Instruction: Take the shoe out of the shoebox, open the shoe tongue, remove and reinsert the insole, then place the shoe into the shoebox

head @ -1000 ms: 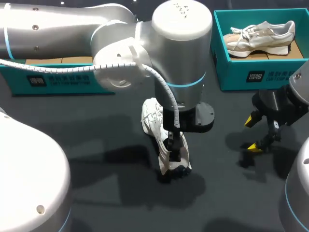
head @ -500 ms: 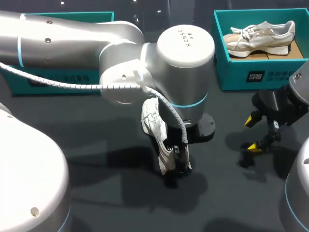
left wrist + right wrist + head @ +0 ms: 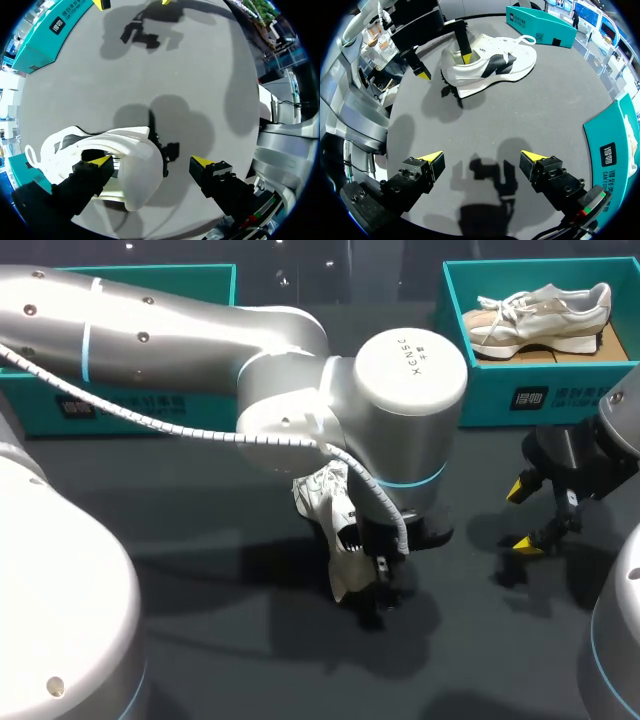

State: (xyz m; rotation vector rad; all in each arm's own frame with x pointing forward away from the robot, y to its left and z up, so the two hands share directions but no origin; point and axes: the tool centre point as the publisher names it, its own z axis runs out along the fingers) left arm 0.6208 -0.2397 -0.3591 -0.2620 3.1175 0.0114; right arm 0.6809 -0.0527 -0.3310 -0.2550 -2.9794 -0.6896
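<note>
Farthest left, at the back of the dark table: left shoebox, teal, largely hidden behind the left arm. Comes in from the left side and crosses past the middle, wrist pointing straight down.

Under the wrist, out of any box: white shoe with dark markings, standing on its sole on the bare tabletop, toe toward the back, heel toward the robot. At the heel: left gripper, spread wide. From the left wrist view, one yellow fingertip down inside the shoe's opening, the other out behind the heel and clear of it, with tabletop showing in the gap. Straddles the heel collar, then, but clamps nothing. Same from the right wrist view: one tip of the left gripper in the shoe, one outside.

Further right, well apart from the shoe: right gripper, hanging above the table with nothing in it. Fingers spread wide, only its own shadow on the tabletop between them.

Behind it, at the back right: right shoebox, teal, open on top, with a beige shoe lying inside on brown card.
</note>
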